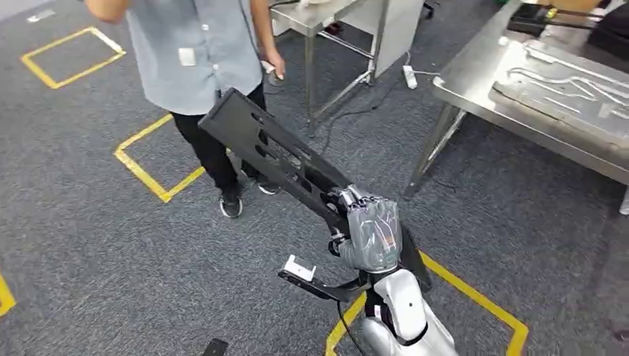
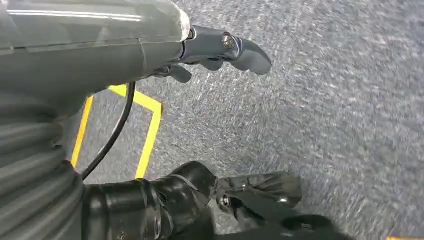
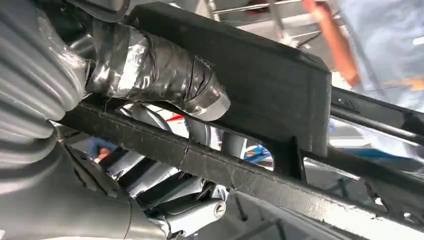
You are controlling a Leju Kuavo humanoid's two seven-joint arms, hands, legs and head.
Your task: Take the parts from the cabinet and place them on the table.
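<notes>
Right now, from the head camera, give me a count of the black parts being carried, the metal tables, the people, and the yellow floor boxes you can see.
Black parts held in the right hand: 1, the long black part
Metal tables: 2, the near table and the far table
People: 1, the person
Yellow floor boxes: 4, at
Total: 8

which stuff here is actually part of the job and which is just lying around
Part of the job:
- long black part, held by the right robot hand
- steel table on the right, where parts go
- grey tray on that table

Just lying about:
- person standing ahead
- yellow floor tape
- second steel table further back
- white power strip on the carpet
</notes>
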